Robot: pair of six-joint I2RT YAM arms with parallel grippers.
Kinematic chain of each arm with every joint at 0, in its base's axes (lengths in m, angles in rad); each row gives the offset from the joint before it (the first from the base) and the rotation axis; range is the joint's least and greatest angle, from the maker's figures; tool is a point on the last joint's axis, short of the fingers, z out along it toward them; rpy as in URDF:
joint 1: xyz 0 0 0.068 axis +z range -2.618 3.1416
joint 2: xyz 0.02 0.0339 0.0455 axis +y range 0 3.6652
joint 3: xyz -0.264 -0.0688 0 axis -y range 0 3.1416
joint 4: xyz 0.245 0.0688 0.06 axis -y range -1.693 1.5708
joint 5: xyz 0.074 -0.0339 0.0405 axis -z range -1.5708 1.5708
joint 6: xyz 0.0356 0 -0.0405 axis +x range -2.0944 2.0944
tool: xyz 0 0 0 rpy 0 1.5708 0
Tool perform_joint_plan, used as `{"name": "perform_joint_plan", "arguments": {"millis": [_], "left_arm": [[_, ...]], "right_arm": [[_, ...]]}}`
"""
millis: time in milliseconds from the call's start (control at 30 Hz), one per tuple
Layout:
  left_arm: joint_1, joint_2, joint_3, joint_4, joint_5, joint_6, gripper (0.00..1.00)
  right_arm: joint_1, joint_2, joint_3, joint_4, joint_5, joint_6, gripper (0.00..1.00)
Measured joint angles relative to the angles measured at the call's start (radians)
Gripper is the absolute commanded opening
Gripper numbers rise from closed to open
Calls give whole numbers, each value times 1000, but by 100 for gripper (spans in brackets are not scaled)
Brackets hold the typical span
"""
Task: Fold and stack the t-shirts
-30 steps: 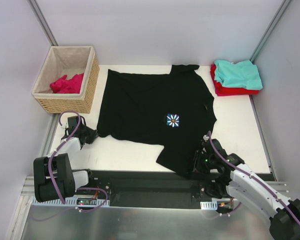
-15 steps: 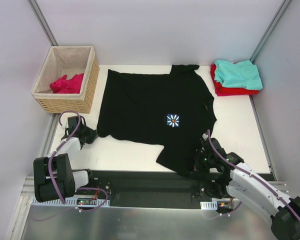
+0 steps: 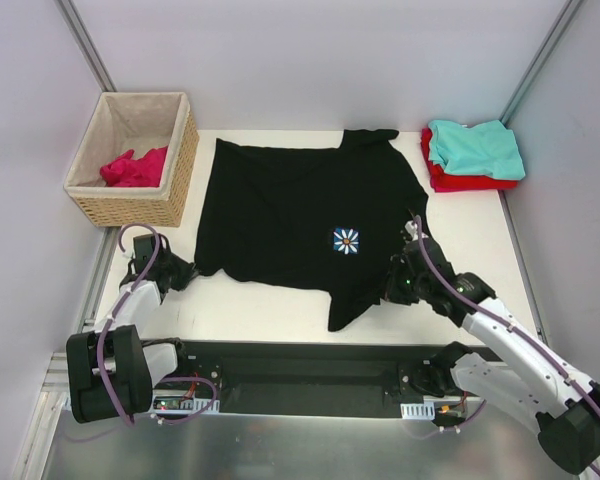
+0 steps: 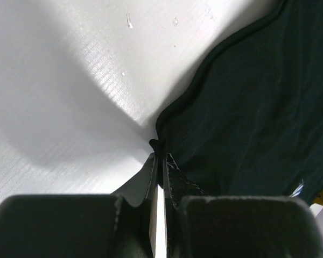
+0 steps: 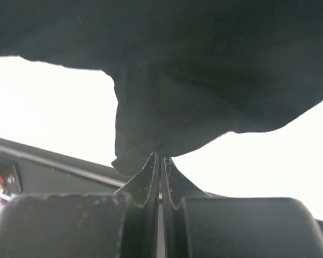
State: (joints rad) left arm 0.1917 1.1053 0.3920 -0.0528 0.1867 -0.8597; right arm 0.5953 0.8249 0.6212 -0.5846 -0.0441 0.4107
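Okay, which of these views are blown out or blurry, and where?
Right wrist view: background blown out white behind the black t-shirt, right pincer blurred up close. Left wrist view: soft shadow on the table, left pincer out of focus. Top view: evenly lit, sharp.

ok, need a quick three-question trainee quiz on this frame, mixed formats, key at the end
1. True or false: the left gripper and the right gripper are each shut on an edge of the black t-shirt.
2. Which shirt tops the stack at the far right corner of the table? A red, B teal, C black.
3. Fill in: the magenta-pink t-shirt lies in the ____.
Key: 1 true. 2 B, the teal t-shirt lies on the red t-shirt. 3 basket.
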Motion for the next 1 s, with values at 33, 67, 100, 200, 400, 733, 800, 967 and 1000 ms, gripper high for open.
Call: {"name": "perform_joint_plan", "arguments": {"millis": [33, 67, 100, 200, 400, 733, 800, 967, 1000], "left_arm": [[0, -2, 1, -5, 5, 2, 0], [0, -3, 2, -10, 11, 3, 0], [0, -6, 7, -21, 16, 5, 0], [0, -24, 32, -54, 18, 10, 0], [0, -78, 123, -117, 13, 29, 0], [0, -52, 246, -172, 14, 50, 0], [0, -37, 268, -178, 14, 60, 0], [0, 10, 317, -180, 20, 67, 0], [0, 24, 330, -182, 21, 68, 0]], "right_arm": [[0, 15, 19, 2, 18, -10, 1], [0, 27, 34, 5, 30, -16, 1], [0, 42, 52, 5, 48, -27, 1], [-13, 65, 88, 9, 83, -52, 1], [-134, 59, 122, 0, 118, -105, 1], [-283, 57, 227, -13, 138, -169, 1], [-303, 72, 243, -12, 138, -174, 1], [-341, 130, 284, -4, 134, -179, 1], [-344, 140, 291, -3, 134, -179, 1]]}}
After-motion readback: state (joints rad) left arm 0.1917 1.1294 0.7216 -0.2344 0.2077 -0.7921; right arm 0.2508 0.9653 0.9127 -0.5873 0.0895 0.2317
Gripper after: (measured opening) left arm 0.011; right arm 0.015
